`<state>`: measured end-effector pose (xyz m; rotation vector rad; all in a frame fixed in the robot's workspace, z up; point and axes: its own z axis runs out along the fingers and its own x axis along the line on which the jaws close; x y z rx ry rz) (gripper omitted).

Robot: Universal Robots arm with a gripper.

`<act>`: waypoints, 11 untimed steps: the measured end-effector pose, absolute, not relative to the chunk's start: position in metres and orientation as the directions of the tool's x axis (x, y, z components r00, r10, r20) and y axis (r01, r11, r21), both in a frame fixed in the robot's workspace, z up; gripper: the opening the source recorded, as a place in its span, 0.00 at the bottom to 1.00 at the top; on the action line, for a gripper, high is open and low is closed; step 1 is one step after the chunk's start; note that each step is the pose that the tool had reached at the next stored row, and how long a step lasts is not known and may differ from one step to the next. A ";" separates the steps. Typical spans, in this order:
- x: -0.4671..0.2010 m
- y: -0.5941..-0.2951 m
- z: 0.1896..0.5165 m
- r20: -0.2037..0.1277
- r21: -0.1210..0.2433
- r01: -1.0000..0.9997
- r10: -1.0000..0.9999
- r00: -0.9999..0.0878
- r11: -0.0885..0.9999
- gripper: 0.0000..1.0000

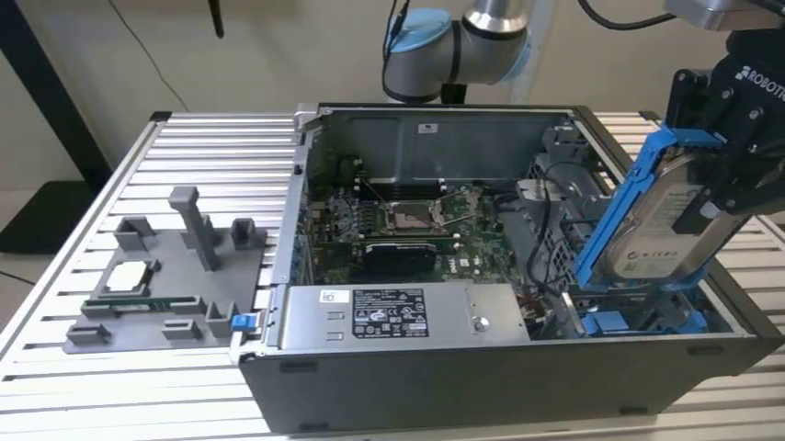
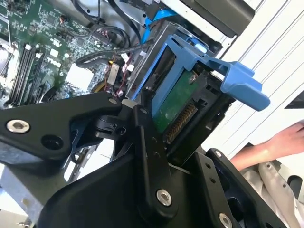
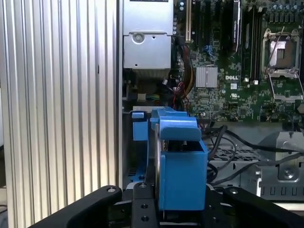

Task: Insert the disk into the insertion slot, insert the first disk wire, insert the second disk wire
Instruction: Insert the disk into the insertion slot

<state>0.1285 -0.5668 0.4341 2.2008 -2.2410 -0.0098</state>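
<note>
In the exterior view, the gripper (image 1: pixel 718 156) pinches the disk (image 1: pixel 650 230) near its upper end, with its fingers pressed on the two sides. The disk stands steeply tilted inside the open computer case (image 1: pixel 491 386), at the end of the case on the exterior view's right. Its lower end is down at the insertion slot (image 1: pixel 638 320), whose blue rails lie low in the case. I cannot tell if the two touch. I judge that the first step is in hand: the disk is at the slot but not seated in it. A white printed label (image 1: pixel 668 216) is on the face of the disk, and a black-and-white sticker is on the power-supply box (image 1: pixel 392 317) along the near wall of the case.

In the second wrist view, the black fingers (image 2: pixel 145 128) clamp the disk (image 2: pixel 178 102) on its green circuit side. Its connector row is free of wires, and the blue caddy (image 2: pixel 237 80) frames it. A person's hand (image 2: pixel 280 140) rests outside the case.

In the first wrist view, the blue end of the caddy (image 3: pixel 183 166) sits between the gripper arms. The motherboard (image 3: pixel 237 71) lies deeper in the case and carries small white print.
</note>
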 end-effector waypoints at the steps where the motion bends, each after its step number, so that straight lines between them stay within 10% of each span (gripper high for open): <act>1: 0.129 -0.567 0.433 -0.004 0.005 -1.000 -1.000 -0.018 0.018 0.00; 11: 0.132 -0.568 0.424 -0.003 0.005 -1.000 -1.000 -0.018 0.018 0.00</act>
